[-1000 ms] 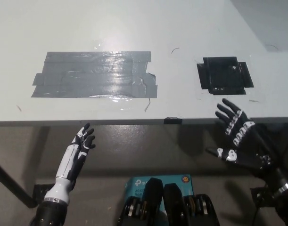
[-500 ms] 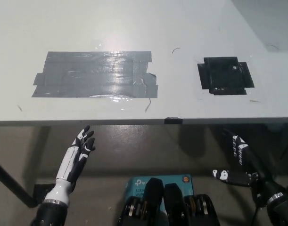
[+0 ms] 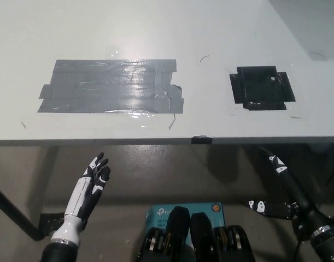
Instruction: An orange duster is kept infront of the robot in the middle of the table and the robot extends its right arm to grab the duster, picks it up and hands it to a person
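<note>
Duster: none shows anywhere in the head view, so neither its place nor the way its long axis points can be told. Where the task puts it, mid-table, the white table [image 3: 156, 33] carries only tape. A wide patch of grey tape [image 3: 109, 86] lies left of centre, its long side running left to right, glossy and wrinkled, with a loose curled end at its right edge. Well apart from it, to the right, sits a smaller, squarish patch of black tape [image 3: 261, 87]. A small dark tab [image 3: 199, 140] sits on the near table edge, between the two patches.

Both hands hang below the table's near edge, touching nothing. The right hand [image 3: 276, 188], black with white marks, sits at the lower right under the black patch, fingers seen edge-on and pointing up toward the table edge, thumb out to the side; it holds nothing. The left hand [image 3: 93, 183], white, rests at the lower left under the grey patch, fingers straight, slightly apart and angled up and to the right, also empty. Beneath the table the floor is dull brown.
</note>
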{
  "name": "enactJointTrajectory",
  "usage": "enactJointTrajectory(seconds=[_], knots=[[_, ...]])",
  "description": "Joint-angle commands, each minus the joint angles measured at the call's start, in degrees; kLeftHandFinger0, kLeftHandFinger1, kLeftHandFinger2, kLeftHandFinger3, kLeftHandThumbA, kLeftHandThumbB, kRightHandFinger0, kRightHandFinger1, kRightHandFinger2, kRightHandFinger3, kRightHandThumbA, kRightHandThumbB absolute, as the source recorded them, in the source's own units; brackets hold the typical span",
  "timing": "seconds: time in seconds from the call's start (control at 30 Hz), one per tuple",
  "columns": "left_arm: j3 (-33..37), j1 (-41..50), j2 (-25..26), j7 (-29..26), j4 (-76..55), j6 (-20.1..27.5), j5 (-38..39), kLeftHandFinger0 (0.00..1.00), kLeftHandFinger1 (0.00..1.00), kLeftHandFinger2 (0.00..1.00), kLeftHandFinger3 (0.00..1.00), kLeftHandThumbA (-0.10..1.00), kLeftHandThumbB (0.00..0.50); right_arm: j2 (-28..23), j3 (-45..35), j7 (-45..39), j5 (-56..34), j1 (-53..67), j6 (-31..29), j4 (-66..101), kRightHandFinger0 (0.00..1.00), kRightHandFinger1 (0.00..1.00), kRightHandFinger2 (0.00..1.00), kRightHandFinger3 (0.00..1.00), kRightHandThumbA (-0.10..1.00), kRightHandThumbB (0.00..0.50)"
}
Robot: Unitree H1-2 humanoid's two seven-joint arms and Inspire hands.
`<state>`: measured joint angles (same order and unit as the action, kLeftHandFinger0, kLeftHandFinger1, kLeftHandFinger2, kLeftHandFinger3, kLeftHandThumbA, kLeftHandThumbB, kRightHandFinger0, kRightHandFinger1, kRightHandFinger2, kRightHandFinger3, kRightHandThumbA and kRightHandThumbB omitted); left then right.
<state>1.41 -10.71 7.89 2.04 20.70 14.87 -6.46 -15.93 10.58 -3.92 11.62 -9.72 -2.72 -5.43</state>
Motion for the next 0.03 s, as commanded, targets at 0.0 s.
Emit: enactJointTrajectory(seconds=[0.0], knots=[[0.4, -0.7, 0.1, 0.1, -1.4, 1.8, -0.1, 0.9, 0.96, 1.0, 1.0, 0.9, 0.096, -0.7, -0.6, 1.4, 2.8, -1.0, -4.5, 0.2, 1.0, 1.0, 1.0, 1.0, 0.96, 0.274]])
